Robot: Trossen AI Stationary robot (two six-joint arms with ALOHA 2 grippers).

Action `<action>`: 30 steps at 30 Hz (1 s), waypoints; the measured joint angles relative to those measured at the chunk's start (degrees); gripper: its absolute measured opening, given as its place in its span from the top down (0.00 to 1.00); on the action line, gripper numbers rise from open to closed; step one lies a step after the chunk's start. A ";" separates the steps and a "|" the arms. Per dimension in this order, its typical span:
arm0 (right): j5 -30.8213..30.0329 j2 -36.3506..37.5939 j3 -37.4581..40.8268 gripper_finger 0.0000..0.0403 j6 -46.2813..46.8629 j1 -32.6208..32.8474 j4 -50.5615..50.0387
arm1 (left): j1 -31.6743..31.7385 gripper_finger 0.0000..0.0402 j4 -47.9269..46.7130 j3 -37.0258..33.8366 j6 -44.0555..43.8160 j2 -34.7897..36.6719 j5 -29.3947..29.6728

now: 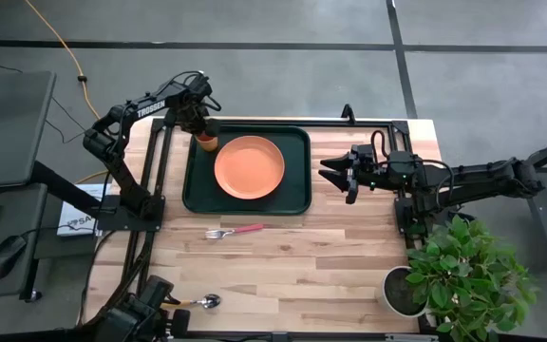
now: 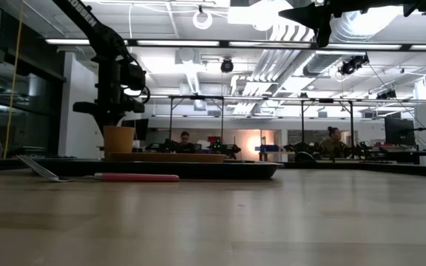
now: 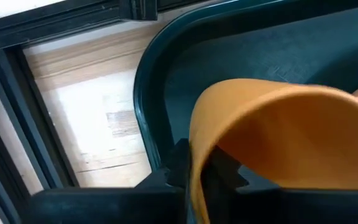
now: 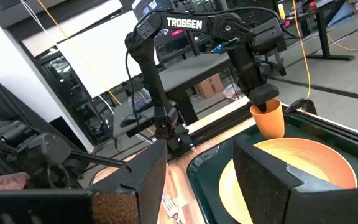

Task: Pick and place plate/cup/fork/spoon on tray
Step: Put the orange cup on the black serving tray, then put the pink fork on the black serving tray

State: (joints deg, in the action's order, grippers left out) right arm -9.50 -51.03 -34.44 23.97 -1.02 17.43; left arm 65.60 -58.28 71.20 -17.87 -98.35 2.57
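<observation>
- A pale wood-plank desk [image 1: 330,256] with a black metal frame stands on a grey floor; the low view looks into a bright open hall behind it.
- The cup [image 1: 206,142] — small, smooth, orange, cylindrical — stands upright in the far left corner of the tray [image 1: 294,195], just beside the plate [image 1: 249,167].
- The left tool [image 1: 200,125] sits right over the cup, its fingers pinched on the cup's rim, one inside the wall and one outside.
- The tray is dark green, rectangular, with rounded corners and a raised lip; the plate, round, shallow and matte orange, lies near its middle.
- The fork [image 1: 235,231] — silver tines, slim pink handle — lies flat on the desk just in front of the tray.
- The spoon [image 1: 204,302], shiny bowl, lies well apart near the desk's front edge.
- The right tool [image 1: 335,172] hovers beside the tray's right edge, fingers spread and holding nothing.
- A leafy potted plant [image 1: 459,271] stands at the desk's front right corner.
</observation>
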 joint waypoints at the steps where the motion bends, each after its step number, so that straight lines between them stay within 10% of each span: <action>1: 0.00 0.00 0.00 0.56 0.00 0.00 0.00 | 0.00 0.92 -0.01 -0.01 0.00 0.00 0.24; 18: 0.02 0.00 0.00 0.56 -0.02 0.00 0.00 | -0.02 0.57 0.97 0.00 0.00 1.03 0.56; 30: 0.02 0.00 0.00 0.56 -0.02 0.00 -0.02 | -0.01 0.54 4.38 0.15 -0.56 9.26 -0.56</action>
State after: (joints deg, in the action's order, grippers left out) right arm -9.47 -51.03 -34.44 23.94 -1.02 17.41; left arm 65.59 -53.90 71.34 -18.43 -89.09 2.01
